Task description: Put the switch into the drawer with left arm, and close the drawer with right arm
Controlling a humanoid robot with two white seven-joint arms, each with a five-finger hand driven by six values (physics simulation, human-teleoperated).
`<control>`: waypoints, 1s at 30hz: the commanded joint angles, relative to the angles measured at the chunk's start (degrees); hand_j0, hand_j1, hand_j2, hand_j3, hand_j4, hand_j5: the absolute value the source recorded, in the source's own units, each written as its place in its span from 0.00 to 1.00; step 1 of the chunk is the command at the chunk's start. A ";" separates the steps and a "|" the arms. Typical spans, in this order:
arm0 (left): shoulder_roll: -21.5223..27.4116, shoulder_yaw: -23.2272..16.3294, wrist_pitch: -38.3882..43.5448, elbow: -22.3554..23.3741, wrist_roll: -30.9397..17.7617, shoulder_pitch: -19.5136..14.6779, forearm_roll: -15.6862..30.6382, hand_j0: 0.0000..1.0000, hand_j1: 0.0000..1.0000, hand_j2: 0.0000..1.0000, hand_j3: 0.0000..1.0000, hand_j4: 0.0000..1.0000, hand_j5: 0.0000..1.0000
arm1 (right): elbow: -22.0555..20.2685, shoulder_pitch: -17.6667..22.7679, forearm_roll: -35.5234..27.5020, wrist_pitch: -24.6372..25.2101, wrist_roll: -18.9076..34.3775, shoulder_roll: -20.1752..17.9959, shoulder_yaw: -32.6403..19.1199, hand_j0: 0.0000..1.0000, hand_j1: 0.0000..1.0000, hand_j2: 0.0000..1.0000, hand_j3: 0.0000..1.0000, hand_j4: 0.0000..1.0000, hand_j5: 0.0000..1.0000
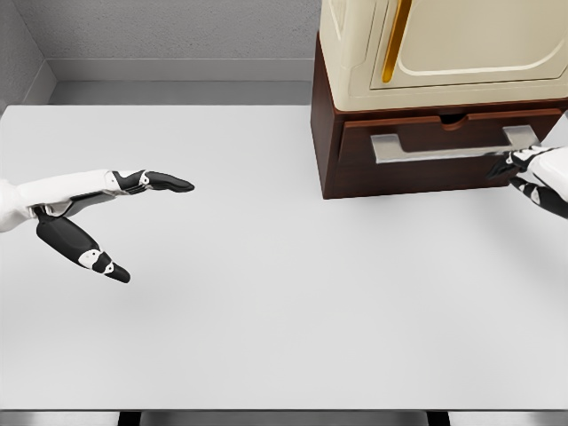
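Observation:
The dark brown drawer [435, 151] with a silver handle [453, 146] sits at the base of a cream cabinet [444, 44] at the back right of the table. Its front looks nearly flush with the brown frame. My right hand [528, 173] comes in from the right edge, its fingertips touching the right end of the handle. Over the table's left side hovers my left hand [133, 226], open, thumb and fingers spread with nothing between them. No switch is visible anywhere in the head view.
The white table [266, 311] stretches across the view, with its front edge near the bottom. A grey wall and ledge run behind it.

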 commanded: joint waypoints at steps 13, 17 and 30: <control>0.03 0.17 0.11 0.00 0.01 0.00 0.49 1.00 1.00 1.00 1.00 1.00 1.00 | 1.05 -3.08 -0.04 1.97 -0.17 -0.16 3.01 0.50 0.50 0.50 0.50 0.50 0.50; 0.03 0.17 0.11 0.00 0.01 0.00 0.49 1.00 1.00 1.00 1.00 1.00 1.00 | 1.05 -2.99 -0.04 1.88 -0.17 -0.33 3.10 0.50 0.50 0.50 0.50 0.50 0.50; 0.03 0.17 0.11 0.09 0.01 0.09 0.49 1.00 1.00 1.00 1.00 1.00 1.00 | -2.46 0.79 0.58 -7.87 -0.26 -0.77 1.96 0.53 0.53 0.53 0.53 0.53 0.53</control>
